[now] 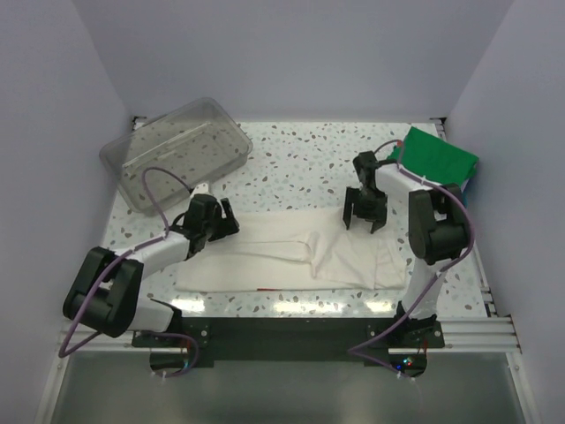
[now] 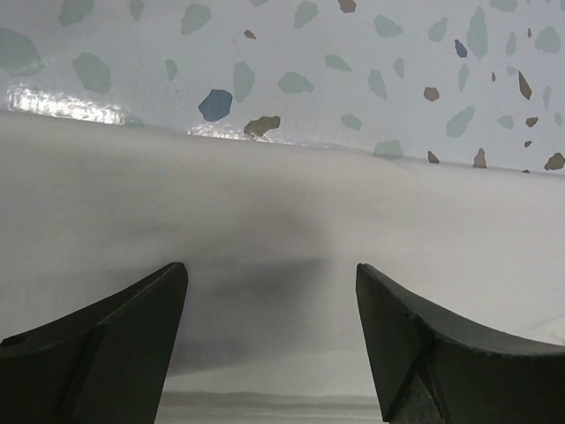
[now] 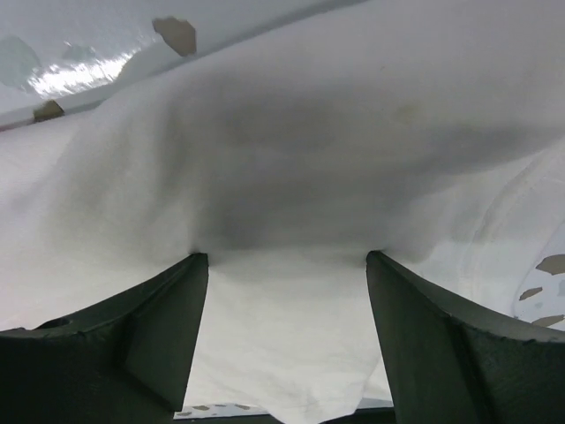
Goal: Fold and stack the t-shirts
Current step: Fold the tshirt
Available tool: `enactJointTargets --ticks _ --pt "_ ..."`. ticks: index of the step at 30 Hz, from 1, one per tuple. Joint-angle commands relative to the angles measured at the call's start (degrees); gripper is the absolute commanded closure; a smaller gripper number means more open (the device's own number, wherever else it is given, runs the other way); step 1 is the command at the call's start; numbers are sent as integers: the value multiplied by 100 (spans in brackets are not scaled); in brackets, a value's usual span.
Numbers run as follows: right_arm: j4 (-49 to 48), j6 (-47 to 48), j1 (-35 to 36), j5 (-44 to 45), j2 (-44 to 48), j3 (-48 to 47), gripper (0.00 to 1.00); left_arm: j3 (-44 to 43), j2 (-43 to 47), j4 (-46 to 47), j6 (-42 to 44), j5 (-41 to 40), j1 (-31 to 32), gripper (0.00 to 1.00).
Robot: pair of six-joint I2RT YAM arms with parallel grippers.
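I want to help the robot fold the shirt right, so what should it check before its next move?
1. Left gripper open, over the white shirt's left end: ok.
2. Right gripper open, over the shirt's far edge: ok.
3. Grippers touching the cloth: cannot tell.
4. White shirt lying smooth: not ok, it is wrinkled near the middle.
5. Green shirt folded and apart from the white shirt: ok.

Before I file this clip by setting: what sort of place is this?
Probably a robotics lab cell: plain white walls box in a speckled table, with two arms bolted to a rail.
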State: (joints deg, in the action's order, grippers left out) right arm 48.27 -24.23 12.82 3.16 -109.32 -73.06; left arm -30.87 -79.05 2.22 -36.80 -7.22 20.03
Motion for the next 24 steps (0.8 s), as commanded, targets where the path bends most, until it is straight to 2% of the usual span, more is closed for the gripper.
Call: enactJointTargets --ticks 1,6,12,15,19,24 --pt "-450 138 -16 370 -537 -584 24 441 134 -520 -310 -526 -8 17" --pt "-249 208 -7 344 -1433 -1561 24 775 652 -845 -583 -473 -8 16" --pt "217 234 -8 177 -2557 -3474 24 1030 1548 -1267 -794 -306 -8 16" --pt "384 243 1 -8 -3023 -4074 24 1092 1987 -1338 -785 -157 1 16" --pt "534 217 28 -236 -3324 -4954 24 978 2385 -1575 -558 -104 1 16" --pt "438 190 98 -307 -2947 -5096 23 654 2473 -1497 -136 81 1 16"
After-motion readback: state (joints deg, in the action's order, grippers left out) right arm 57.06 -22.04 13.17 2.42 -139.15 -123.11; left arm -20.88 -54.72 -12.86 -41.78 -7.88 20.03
